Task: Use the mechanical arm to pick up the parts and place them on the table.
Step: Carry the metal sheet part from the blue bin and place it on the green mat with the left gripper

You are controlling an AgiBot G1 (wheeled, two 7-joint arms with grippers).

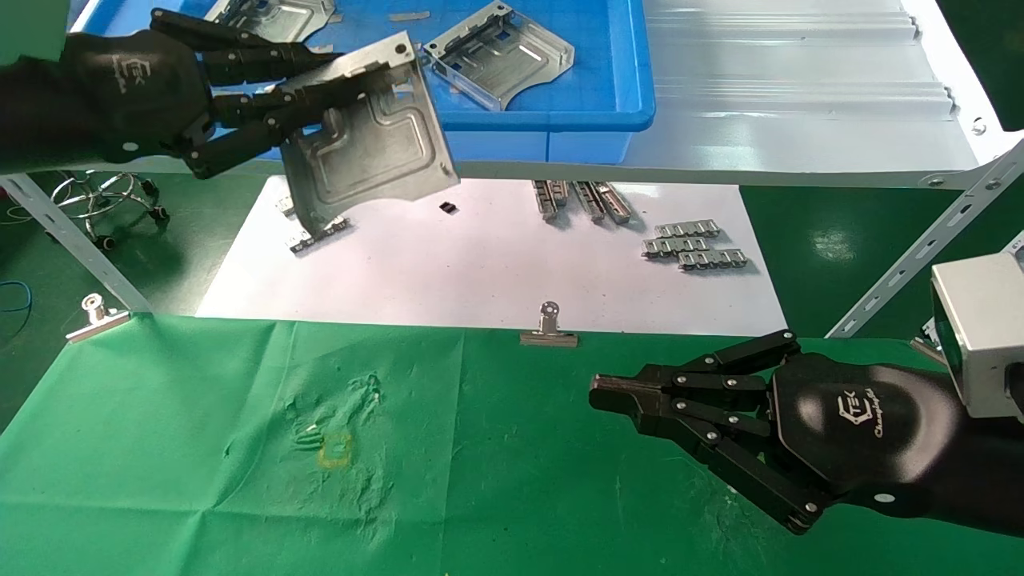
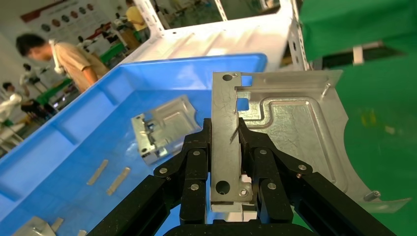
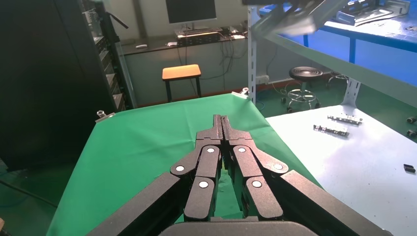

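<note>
My left gripper [image 1: 352, 92] is shut on the rim of a silver stamped part [image 1: 376, 152] and holds it tilted in the air, over the front edge of the blue bin [image 1: 624, 80] and the white sheet. In the left wrist view the fingers [image 2: 196, 147] clamp the part's [image 2: 295, 132] raised edge from both sides. Two more parts [image 1: 500, 52] [image 1: 276, 16] lie in the bin; one shows in the left wrist view [image 2: 162, 128]. The green-clothed table [image 1: 200, 448] is in front. My right gripper [image 1: 600, 392] is shut and empty, low over the table's right side, and also shows in the right wrist view [image 3: 221, 120].
A white sheet [image 1: 480, 264] behind the table carries small toothed strips [image 1: 694, 244] [image 1: 580, 198]. Binder clips [image 1: 549, 326] [image 1: 96, 314] sit on the table's far edge. The bin rests on a grey metal shelf [image 1: 800, 96] with angled legs [image 1: 920, 248].
</note>
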